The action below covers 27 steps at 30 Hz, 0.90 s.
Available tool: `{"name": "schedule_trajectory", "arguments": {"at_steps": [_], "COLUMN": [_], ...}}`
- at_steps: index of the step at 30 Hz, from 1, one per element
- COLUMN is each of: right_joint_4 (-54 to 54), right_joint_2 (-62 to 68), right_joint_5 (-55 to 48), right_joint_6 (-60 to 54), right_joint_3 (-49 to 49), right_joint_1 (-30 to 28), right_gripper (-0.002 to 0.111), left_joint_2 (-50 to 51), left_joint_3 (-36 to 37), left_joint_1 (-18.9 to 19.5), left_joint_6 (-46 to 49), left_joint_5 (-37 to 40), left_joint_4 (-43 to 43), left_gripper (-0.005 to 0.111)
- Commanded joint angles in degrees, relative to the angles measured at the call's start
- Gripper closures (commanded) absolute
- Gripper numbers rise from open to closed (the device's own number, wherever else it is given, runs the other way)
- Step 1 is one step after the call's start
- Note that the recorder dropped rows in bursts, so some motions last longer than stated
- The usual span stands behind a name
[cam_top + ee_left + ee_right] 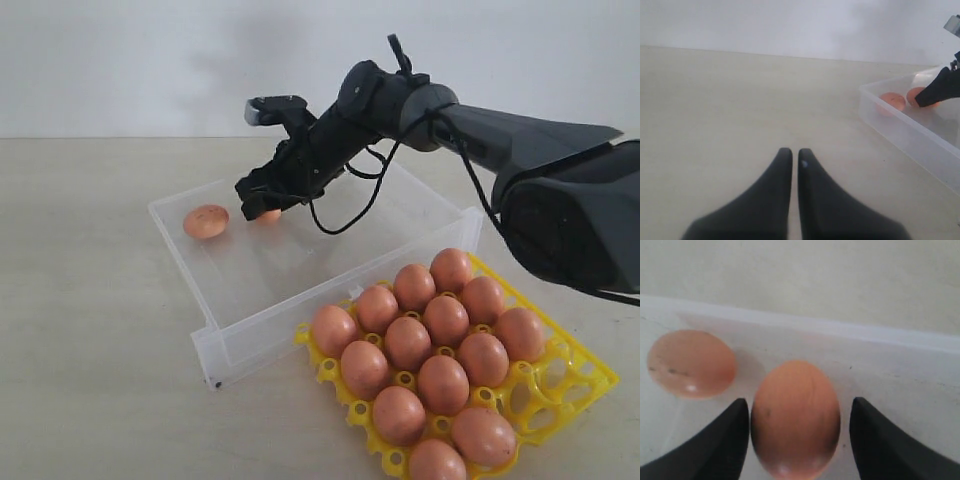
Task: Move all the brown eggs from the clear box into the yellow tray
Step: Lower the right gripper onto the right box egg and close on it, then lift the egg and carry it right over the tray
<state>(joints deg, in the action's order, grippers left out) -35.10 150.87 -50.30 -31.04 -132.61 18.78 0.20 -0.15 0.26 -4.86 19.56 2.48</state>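
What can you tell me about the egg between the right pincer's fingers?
The egg is smooth, orange-brown and faintly speckled, and looks whole as far as it shows. It seems to rest on the floor of the clear box near the far wall, apart from the second egg. The right pincer straddles it, open: one finger looks against its side, the other shows a gap.

Black left gripper (795,161) closed (hairline gap) over beige bench (740,105). Shallow clear plastic box (900,131): two orange-brown oval eggs (891,101) in corner, black right gripper (936,94) overlapping one.
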Motion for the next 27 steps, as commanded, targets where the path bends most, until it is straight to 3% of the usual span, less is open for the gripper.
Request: {"name": "schedule_trajectory", "arguments": {"at_steps": [1,4,8,27], "right_joint_4": [5.01,5.25,5.47,2.81], "right_joint_2": [1.72,1.72,1.72,-6.81], "right_joint_5": [-2.49,0.30,3.80,-0.94], "right_joint_6": [0.05,-1.51,-2.50,0.45], "right_joint_3": [-0.76,-0.66,-0.66,-0.66], "right_joint_1": [0.17,0.25,0.25,-2.22], "right_gripper": [0.056,0.069,0.109,0.108], "left_joint_2": [-0.20,-0.20,-0.20,-0.20], "left_joint_3": [0.15,0.15,0.15,0.15], "left_joint_1": [0.17,0.17,0.17,0.17], "left_joint_6": [-0.06,-0.06,-0.06,-0.06], "left_joint_5": [-0.27,-0.27,-0.27,-0.27], "left_joint_4": [-0.15,-0.15,-0.15,-0.15], "left_gripper": [0.103,0.103,0.103,0.103]}}
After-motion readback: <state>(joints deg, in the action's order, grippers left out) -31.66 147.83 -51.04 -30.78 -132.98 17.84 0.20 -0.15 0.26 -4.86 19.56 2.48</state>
